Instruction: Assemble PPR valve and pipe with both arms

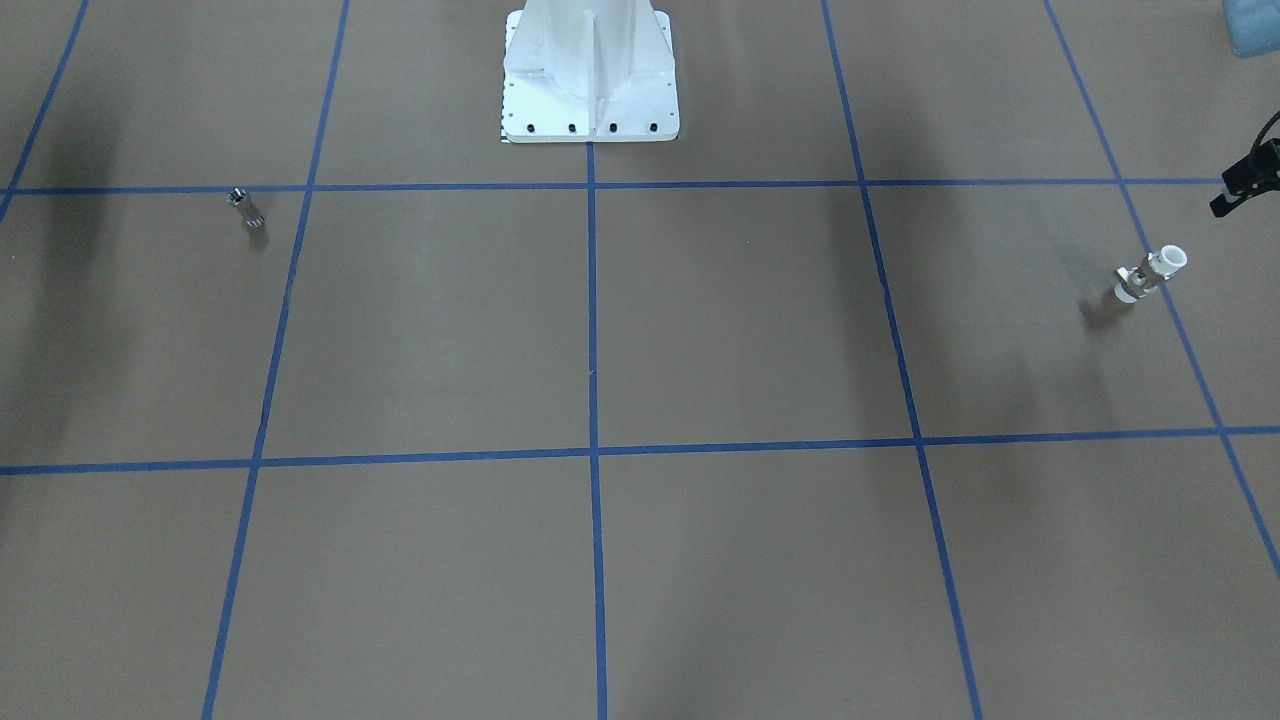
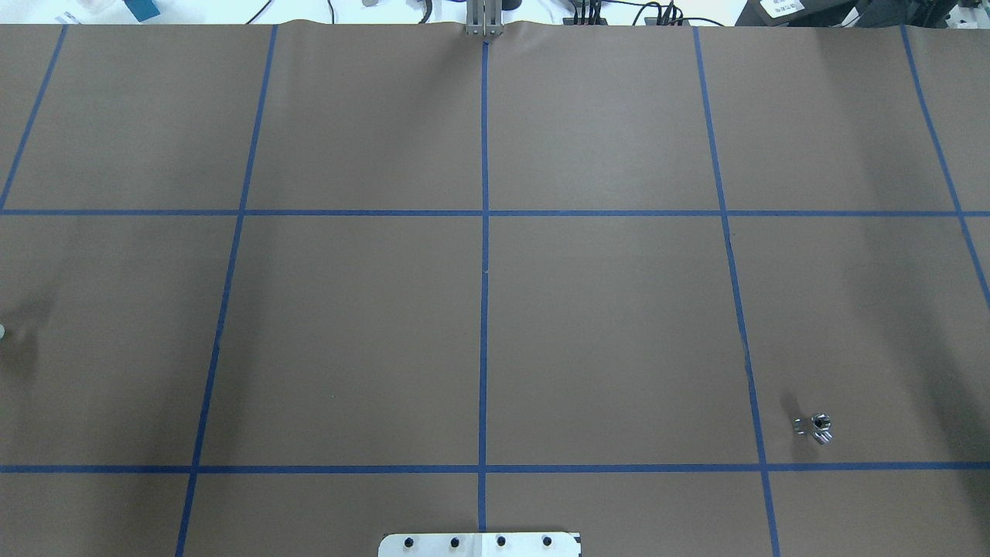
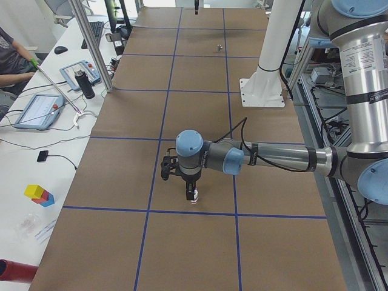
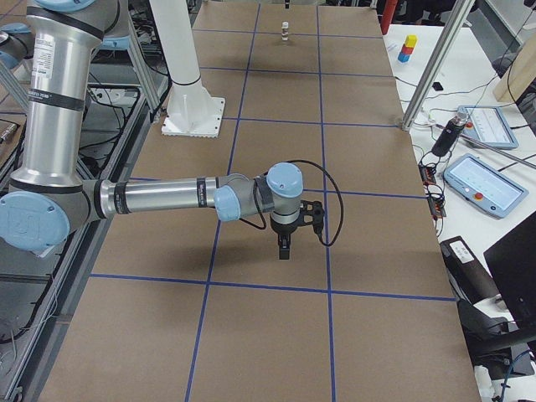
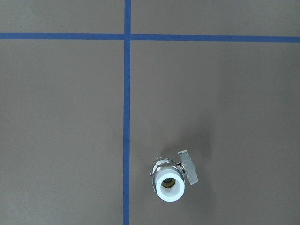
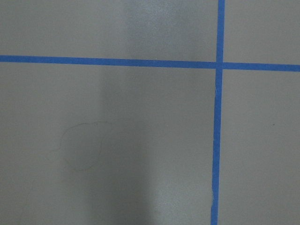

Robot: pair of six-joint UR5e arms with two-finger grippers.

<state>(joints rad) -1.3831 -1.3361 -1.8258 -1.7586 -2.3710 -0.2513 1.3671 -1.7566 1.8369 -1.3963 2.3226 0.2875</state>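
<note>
On the table's (image 1: pixel 700 330) left half the valve (image 1: pixel 1150 273) stands upright, ungrasped; the pipe (image 1: pixel 247 208) stands well apart on the right. Nothing is joined yet, and both pickups remain. The left gripper (image 3: pixel 191 195) hangs above the valve and the right gripper (image 4: pixel 285 251) over bare table. I cannot tell whether either's fingers are spread.

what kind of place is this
Likely a robotics lab: a robot arm reaches over a table gridded with blue tape, and control tablets lie on a side bench.

PPR valve (image 5: pixel 169 180) upright beside tape line (image 5: pixel 126 122)
</note>
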